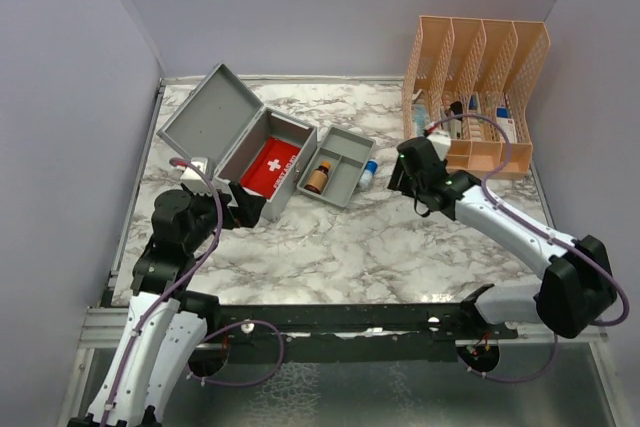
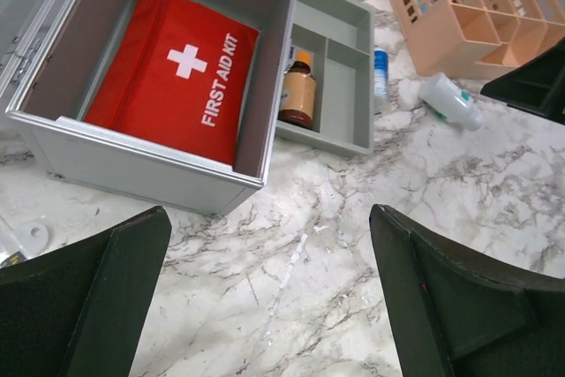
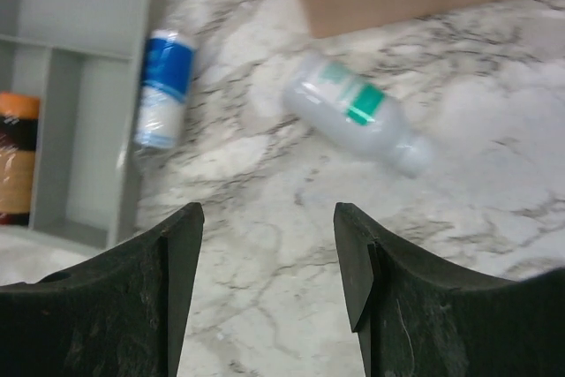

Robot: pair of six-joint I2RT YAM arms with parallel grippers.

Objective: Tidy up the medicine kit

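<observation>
Medicine kit (image 1: 262,152) sits at the left-centre of the desk (image 1: 350,237). Its lid (image 1: 205,107) is swung open, leaning back to the left. A red pouch (image 2: 177,68) marked "FIRST AID KIT" lies flat on the floor of the case.

The grey inner tray (image 1: 350,169) is out of the case, on the desk just beside the kit's right wall. An amber bottle (image 2: 298,94) with an orange cap is in the narrow tray compartment next to the case. It lies on its side.

A blue-and-white bottle (image 3: 163,86) lies on its side on the desk, just outside the tray's far wall. A white bottle (image 3: 357,112) with a green label also lies on its side on the desk, near the front edge of the peach organizer (image 1: 480,77) at the back right. The organizer's slots hold some items, too small to read.

Left end effector (image 2: 269,218): fingers wide apart, nothing between them, over bare desk at the near side of the kit.

Right end effector (image 3: 265,218): fingers apart, nothing gripped, over the desk with both loose bottles ahead of it, touching neither.
</observation>
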